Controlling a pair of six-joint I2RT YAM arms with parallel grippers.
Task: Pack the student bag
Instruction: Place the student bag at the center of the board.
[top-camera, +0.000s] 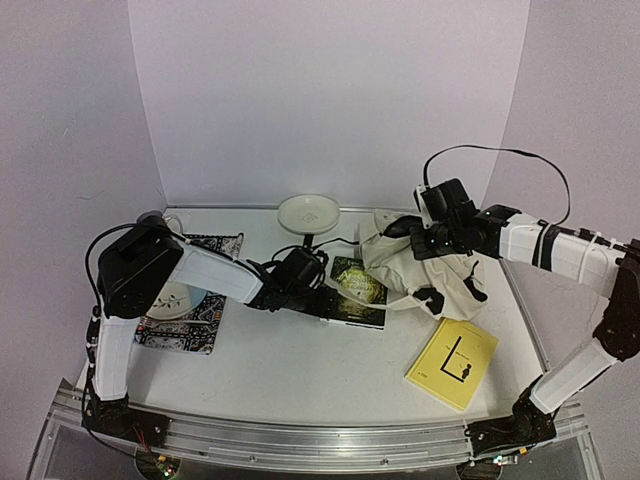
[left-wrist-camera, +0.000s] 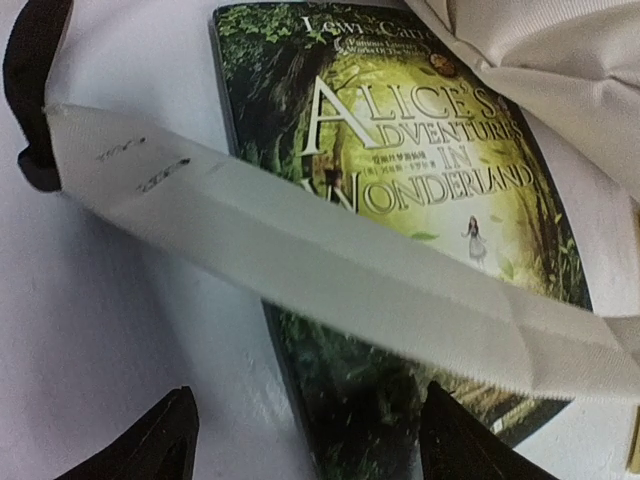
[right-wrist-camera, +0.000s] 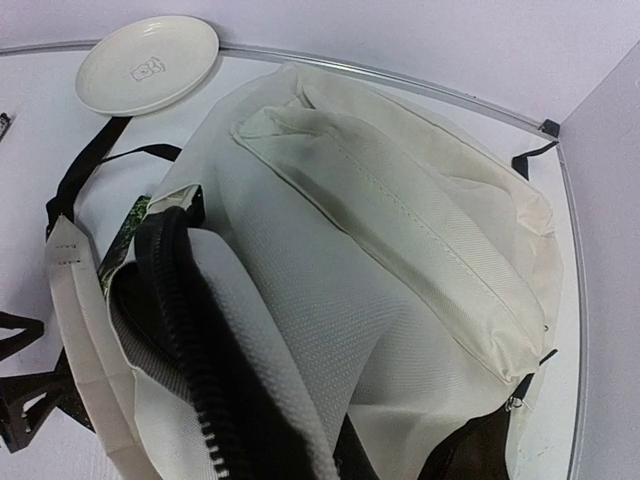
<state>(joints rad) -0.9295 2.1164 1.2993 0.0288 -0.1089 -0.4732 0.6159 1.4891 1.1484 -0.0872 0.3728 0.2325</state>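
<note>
The large cream soft fabric student bag (top-camera: 395, 262) with black straps sits on the far right part of the white table (top-camera: 300, 370), slumped and bunched upward toward the right gripper (top-camera: 408, 232). That gripper's jaws are pressed together on the fabric near the bag's mouth. In the right wrist view the bag (right-wrist-camera: 400, 250) fills the frame, its dark zipper (right-wrist-camera: 200, 380) lying open along the near edge. A green glossy paperback book (top-camera: 358, 290) lies flat just left of the bag, and its far right corner is tucked under the cream fabric. The left gripper (top-camera: 325, 298) hangs low at the book's left end with its jaws spread wide. In the left wrist view its dark fingers (left-wrist-camera: 150, 440) stand either side of the book's (left-wrist-camera: 420, 170) near end; whether they touch it cannot be told. A flat cream woven strap (left-wrist-camera: 330, 260) crosses the cover diagonally between the camera and the book. A yellow square book (top-camera: 452, 363) lies near the bag's front right, apart from it. A white round plate (top-camera: 308, 213) rests by the back wall, and a patterned cloth placemat (top-camera: 205, 320) lies at the far left.
</note>
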